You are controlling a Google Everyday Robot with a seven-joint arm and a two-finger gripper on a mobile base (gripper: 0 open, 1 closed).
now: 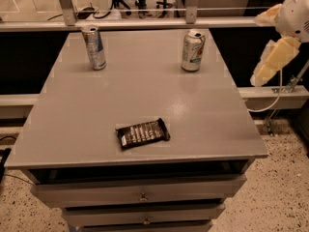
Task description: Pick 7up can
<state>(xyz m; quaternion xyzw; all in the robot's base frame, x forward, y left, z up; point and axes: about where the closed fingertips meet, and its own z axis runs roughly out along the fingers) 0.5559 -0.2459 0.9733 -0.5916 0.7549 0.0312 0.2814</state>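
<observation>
The 7up can [193, 50], whitish-silver with green lettering and a silver top, stands upright at the far right of the grey tabletop [145, 91]. My gripper [258, 47] hangs in the air off the table's right edge, to the right of the can and apart from it. Its two pale yellow fingers [273, 59] are spread open and hold nothing.
A slimmer silver-and-blue can [94, 47] stands at the far left of the table. A dark snack bar wrapper [143, 132] lies near the front middle. Drawers [140, 195] sit below the top. A rail [145, 23] runs behind the table.
</observation>
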